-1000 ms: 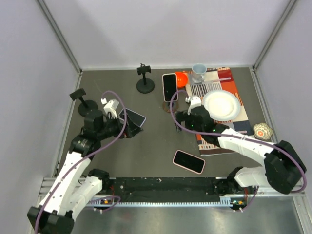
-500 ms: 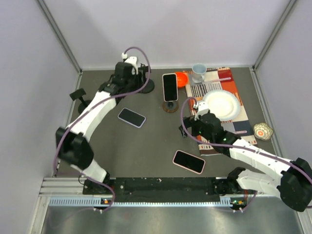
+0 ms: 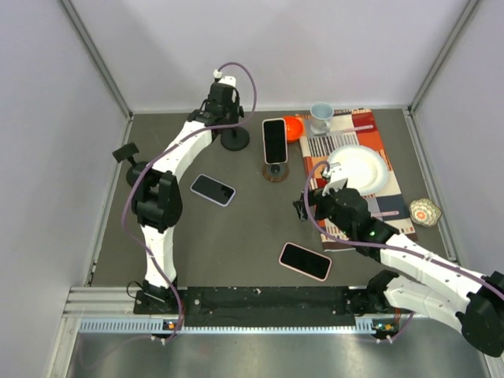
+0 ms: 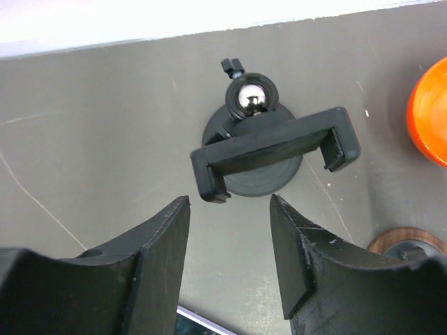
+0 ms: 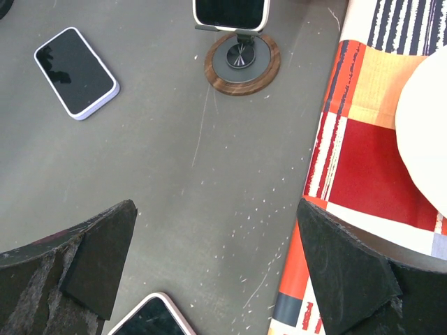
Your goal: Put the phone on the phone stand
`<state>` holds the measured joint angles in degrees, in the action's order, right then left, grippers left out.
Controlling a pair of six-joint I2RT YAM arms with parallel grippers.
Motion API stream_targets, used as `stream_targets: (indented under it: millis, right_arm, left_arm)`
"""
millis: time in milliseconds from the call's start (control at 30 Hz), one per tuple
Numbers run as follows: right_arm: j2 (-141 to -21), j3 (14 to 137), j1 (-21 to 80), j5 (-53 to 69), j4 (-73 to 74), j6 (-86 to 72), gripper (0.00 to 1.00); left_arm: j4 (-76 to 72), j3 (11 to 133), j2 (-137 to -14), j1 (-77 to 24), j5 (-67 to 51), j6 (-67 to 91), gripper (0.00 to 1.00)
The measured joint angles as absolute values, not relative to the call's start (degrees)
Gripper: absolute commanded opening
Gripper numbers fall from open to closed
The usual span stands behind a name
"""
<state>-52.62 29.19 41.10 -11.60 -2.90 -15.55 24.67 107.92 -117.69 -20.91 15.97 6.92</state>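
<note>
The left gripper (image 4: pixel 229 206) had swung from the flat phone (image 3: pixel 213 189) up to the empty stand (image 4: pixel 272 148) at 12 o'clock. Its jaws were half open and held nothing, so I think that phone still needed picking up. The right gripper (image 5: pixel 216 216) had barely moved, open and empty too. There were three stands and three phones: one upright phone (image 3: pixel 273 140) and two lying flat.

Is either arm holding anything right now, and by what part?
Nothing is held. The left end effector hangs open near the black phone stand; the right end effector is open too.
</note>
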Motion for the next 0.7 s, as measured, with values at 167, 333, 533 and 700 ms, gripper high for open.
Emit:
stream_targets:
  millis: [167,333,533,700]
  right_arm:
    - [-52.9,28.8,41.1,-11.7,-3.8,-15.6,0.97]
    - [-53.1,28.5,41.1,-11.9,-4.0,-15.6,0.97]
    - [-53.9,28.5,41.1,-11.9,-4.5,-15.6,0.97]
    - [-54.6,28.5,41.1,-11.9,-4.6,-15.6,0.97]
  left_arm:
    - [24.4,110.1,-118.5,-20.4,16.6,5.2,0.45]
    - [24.0,110.4,-118.8,-19.8,16.1,3.6,0.40]
    - [23.5,110.5,-119.3,-19.6,15.2,1.9,0.18]
    - [22.2,110.6,-119.5,-19.6,14.2,1.7,0.00]
